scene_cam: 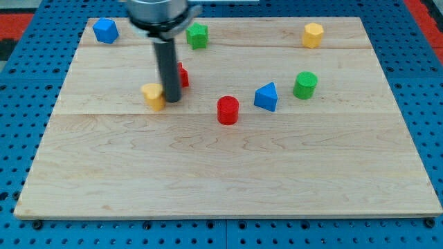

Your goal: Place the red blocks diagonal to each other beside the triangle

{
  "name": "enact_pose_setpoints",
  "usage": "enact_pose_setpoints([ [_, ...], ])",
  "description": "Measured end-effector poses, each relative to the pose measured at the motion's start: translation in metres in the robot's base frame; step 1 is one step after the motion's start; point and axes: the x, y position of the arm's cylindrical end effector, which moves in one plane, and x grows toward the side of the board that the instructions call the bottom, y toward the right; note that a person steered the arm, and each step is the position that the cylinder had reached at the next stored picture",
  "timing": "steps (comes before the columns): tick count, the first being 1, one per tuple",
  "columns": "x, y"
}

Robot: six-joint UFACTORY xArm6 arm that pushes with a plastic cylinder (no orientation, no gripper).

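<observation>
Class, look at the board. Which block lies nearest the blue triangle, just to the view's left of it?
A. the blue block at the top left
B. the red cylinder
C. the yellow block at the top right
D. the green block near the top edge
B: the red cylinder sits just to the view's left of the blue triangle, closer than any other block named.

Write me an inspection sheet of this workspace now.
Surface: wooden board, flat.
Job's things: red cylinder left of blue triangle, apart; second red block mostly hidden behind the rod.
Clutter: yellow block, blue block, green block, yellow hexagonal block, green cylinder.
Grippers: none; my tip beside the yellow block, in front of the second red block.
Cables: nothing seen.
Surroundings: blue pegboard.
</observation>
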Motion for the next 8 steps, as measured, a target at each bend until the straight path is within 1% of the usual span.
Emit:
enact_pose_setpoints([
  [1,0.022,-0.067],
  [2,0.021,-0.072],
  [3,0.005,-0.097],
  [4,-0.034,-0.076],
  [5,-0.055,-0.057],
  [6,-0.059,-0.013],
  [7,-0.052,0.037],
  [8,-0.052,0.062],
])
